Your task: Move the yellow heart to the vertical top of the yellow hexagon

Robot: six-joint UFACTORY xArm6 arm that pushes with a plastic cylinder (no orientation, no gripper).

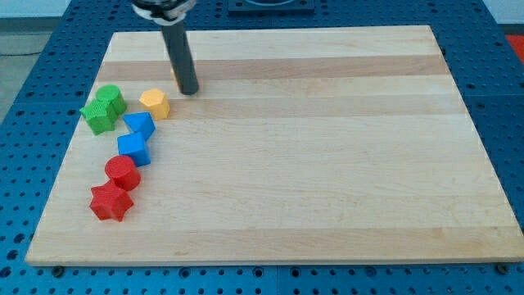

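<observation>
Blue perforated metal surrounds the wooden board (327, 164), which fills most of the view. The rod has no jaws and holds nothing; my tip (189, 90) rests on the wood near the board's top edge. The yellow heart (174, 75) is almost fully hidden behind the rod, only a thin yellow sliver shows at the rod's left side, so its shape I cannot confirm. The yellow hexagon (155, 103) lies just below and to the left of the tip, a little apart from it. Further left are two green blocks (103, 109) touching each other (their shapes are hard to read). Below the hexagon a chain goes down: blue block (139, 125), second blue block (133, 148), red cylinder (123, 172), red star (110, 201). All blocks crowd the left side; the right part of the board is open wood.
</observation>
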